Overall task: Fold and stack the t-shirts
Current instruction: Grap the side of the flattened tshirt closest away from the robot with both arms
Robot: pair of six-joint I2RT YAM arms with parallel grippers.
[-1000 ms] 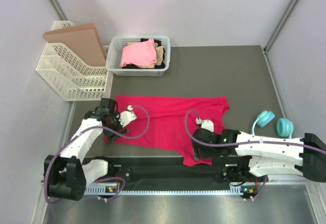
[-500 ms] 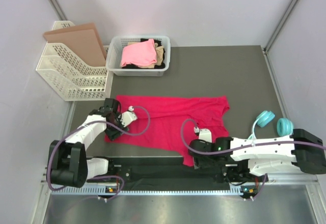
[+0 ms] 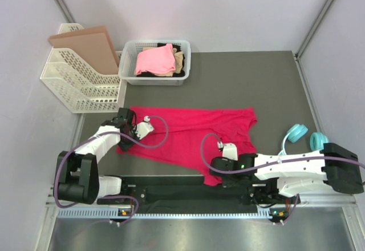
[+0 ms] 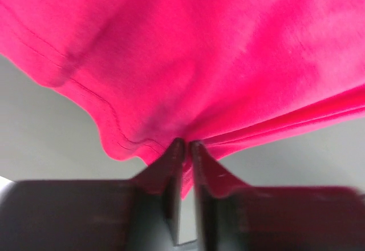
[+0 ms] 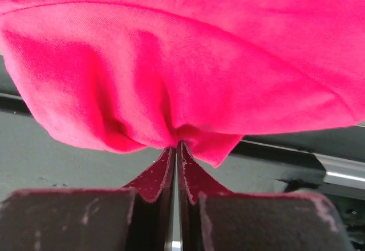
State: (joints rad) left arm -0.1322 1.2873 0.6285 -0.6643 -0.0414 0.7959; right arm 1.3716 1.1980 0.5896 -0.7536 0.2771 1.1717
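Note:
A crimson-magenta t-shirt (image 3: 188, 134) lies spread flat on the dark table. At its near left corner my left gripper (image 3: 123, 144) is shut on the hem; the left wrist view shows the left gripper (image 4: 186, 144) pinching a bunch of this t-shirt (image 4: 194, 63). My right gripper (image 3: 212, 170) is shut on the near right corner; in the right wrist view the right gripper (image 5: 175, 146) has a fold of the cloth (image 5: 188, 74) gathered between its tips. Light pink (image 3: 154, 60), tan (image 3: 180, 64) and black (image 3: 177, 49) t-shirts lie in the white basket (image 3: 130, 77).
A white mesh rack (image 3: 71, 85) holding a brown board (image 3: 85, 44) stands at the back left. Teal headphones (image 3: 306, 137) lie to the right of the shirt. A black rail (image 3: 171, 191) runs along the near table edge under the shirt's corner.
Both grippers have closed from open onto the crimson shirt's near edge. The right arm has come down toward the corner; the left gripper has shifted slightly up at its corner.

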